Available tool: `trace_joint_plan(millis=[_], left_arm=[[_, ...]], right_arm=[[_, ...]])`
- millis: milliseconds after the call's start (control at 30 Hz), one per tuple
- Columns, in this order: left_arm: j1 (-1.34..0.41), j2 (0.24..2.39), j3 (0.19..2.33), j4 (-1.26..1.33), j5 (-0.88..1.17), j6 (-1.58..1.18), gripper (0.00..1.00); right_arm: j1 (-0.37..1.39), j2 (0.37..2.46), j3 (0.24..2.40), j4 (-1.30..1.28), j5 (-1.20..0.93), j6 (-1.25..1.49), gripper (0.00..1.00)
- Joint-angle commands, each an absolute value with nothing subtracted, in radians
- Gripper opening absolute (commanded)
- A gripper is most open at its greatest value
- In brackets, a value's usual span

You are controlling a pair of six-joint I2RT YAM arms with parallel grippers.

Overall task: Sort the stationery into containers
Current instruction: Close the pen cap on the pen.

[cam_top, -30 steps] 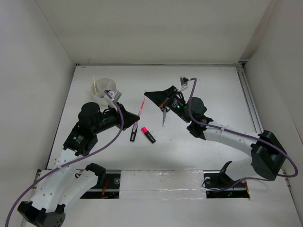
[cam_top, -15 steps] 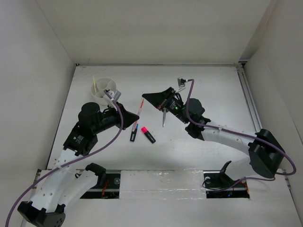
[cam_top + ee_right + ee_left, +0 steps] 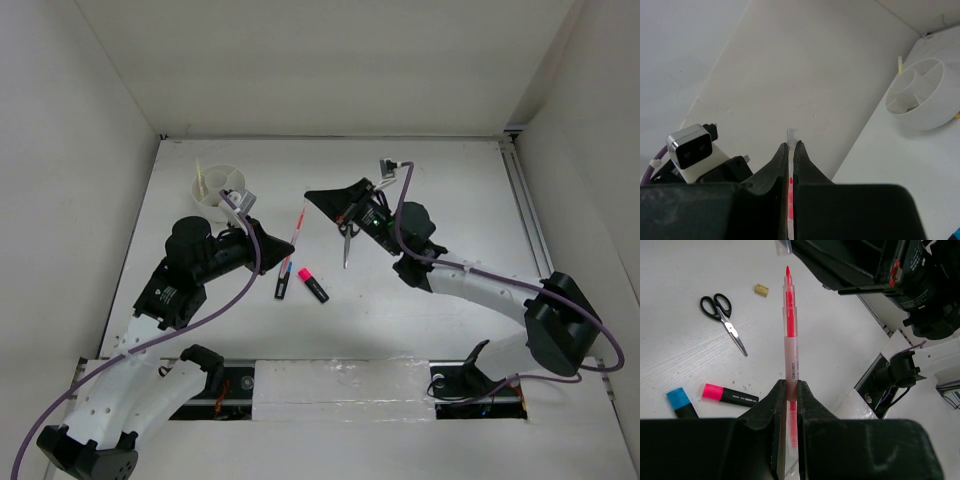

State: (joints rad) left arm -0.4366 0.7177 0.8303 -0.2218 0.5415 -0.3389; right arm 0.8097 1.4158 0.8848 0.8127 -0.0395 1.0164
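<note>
Thin pink pen (image 3: 297,230), centre of top view, held above table (image 3: 450,190): left end effector (image 3: 791,390) clamped on lower end, right end effector (image 3: 790,150) clamped on its clear cap, pulled off the pen; white bowl (image 3: 212,207) upper left.

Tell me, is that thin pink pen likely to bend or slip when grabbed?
Probably stiff: the thin pink pen runs dead straight out of the left tool gripping one end. Its smooth clear barrel looks slippery, so it might slide in the grip. Being round, it would likely roll if laid on the white table.
</note>
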Motion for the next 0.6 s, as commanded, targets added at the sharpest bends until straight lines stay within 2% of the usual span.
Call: trace_joint_plan(millis=[0,167,567], left_arm=[[-0.434,0.704,0.836,-0.186,0.558,-0.325,0.0],[-0.434,0.713,0.836,-0.186,0.558,-0.325,0.0],[-0.434,0.723,0.836,-0.186,0.549,-0.325,0.0]], right_arm=[[0.776,1.401,0.937,0.839,-0.069,0.98,0.0],[0.739,1.401,0.925,0.839,-0.1,0.98,0.0],[0.775,1.439,0.896,0.922,-0.14,1.032,0.0]])
